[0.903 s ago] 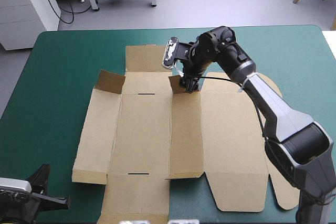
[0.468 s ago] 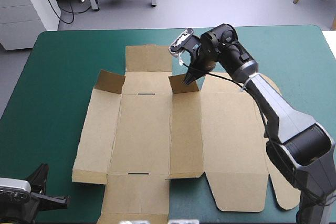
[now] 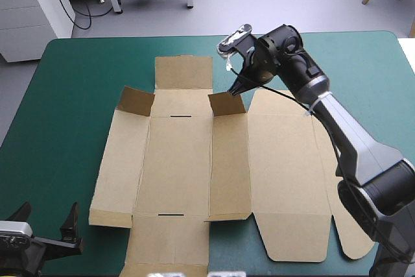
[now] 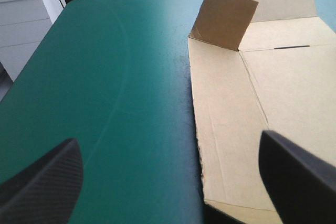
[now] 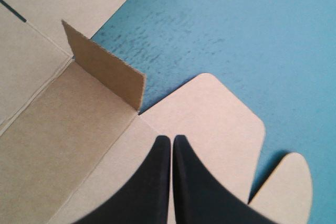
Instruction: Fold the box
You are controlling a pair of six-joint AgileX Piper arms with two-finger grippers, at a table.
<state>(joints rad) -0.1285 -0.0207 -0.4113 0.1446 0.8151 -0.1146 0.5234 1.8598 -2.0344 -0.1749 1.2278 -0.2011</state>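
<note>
Two flaps (image 3: 137, 100) stand raised on the flat box (image 3: 181, 160); right jaws closed beside one flap, seemingly not touching; left jaws open over the table (image 3: 78, 95)

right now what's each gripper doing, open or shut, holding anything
Left gripper: jaws open, holding nothing.
Right gripper: jaws shut, holding nothing, over the box beside a raised flap.

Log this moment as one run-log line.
box: mostly flat | right pincer: shut, empty, beside raised flap | left pincer: open, empty, at box's near-left corner
</note>
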